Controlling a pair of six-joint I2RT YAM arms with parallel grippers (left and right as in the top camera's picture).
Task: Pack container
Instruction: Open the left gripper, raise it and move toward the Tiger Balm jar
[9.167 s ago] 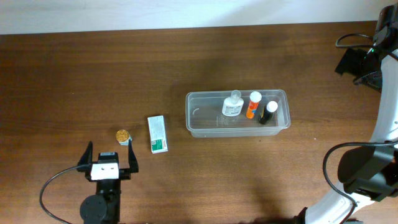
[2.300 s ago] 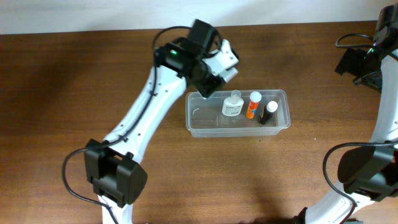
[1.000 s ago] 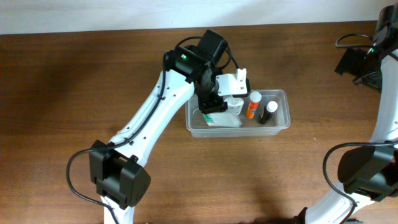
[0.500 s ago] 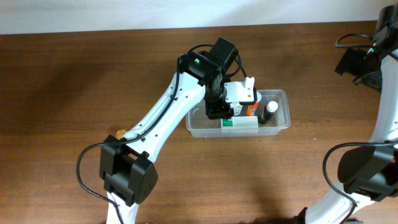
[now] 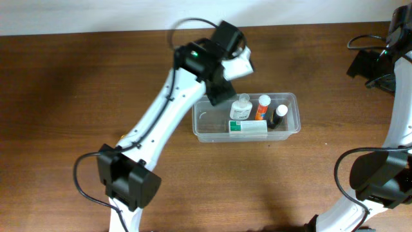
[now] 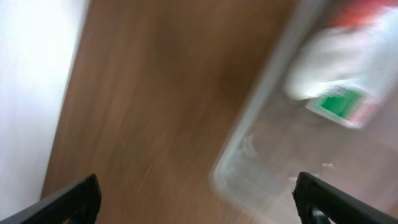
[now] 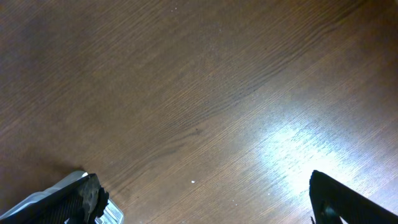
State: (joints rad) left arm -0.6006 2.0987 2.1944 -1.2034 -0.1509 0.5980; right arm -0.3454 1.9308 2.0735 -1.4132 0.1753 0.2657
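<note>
Four things sit inside the container [image 5: 205, 132], the clear tub just right of the middle of the overhead view on the brown wooden counter [image 5: 64, 96]. A clear bottle [image 5: 240, 108] with a white label, an orange bottle [image 5: 261, 109] with a white cap and a black bottle [image 5: 277, 116] with a white cap stand in a row from left to right across its right half. A white box [image 5: 248, 126] with a green end lies flat along the tub's lower wall, just below the first two bottles. The left third of the tub holds nothing. The left arm [image 5: 161, 122] rises from the lower left of the overhead view and slants to the upper middle, where the left tool [image 5: 219, 95] hangs over the tub's upper left corner; whether it touches the rim cannot be told. In the left wrist view, which is badly blurred, that tool's two dark fingers [image 6: 74, 199] sit in the lower corners of the frame, spread wide with nothing between them. The tub's rounded corner fills the right of that frame, with a white shape bearing a green patch at the upper right. The right arm [image 5: 399, 135] runs along the right edge of the overhead view, well apart from the tub. In the right wrist view the right tool [image 7: 202, 199] is also spread wide, its fingers in the lower corners, and bare wood with a bright glare patch lies beneath it, with the tub's corner showing at the lower left.
</note>
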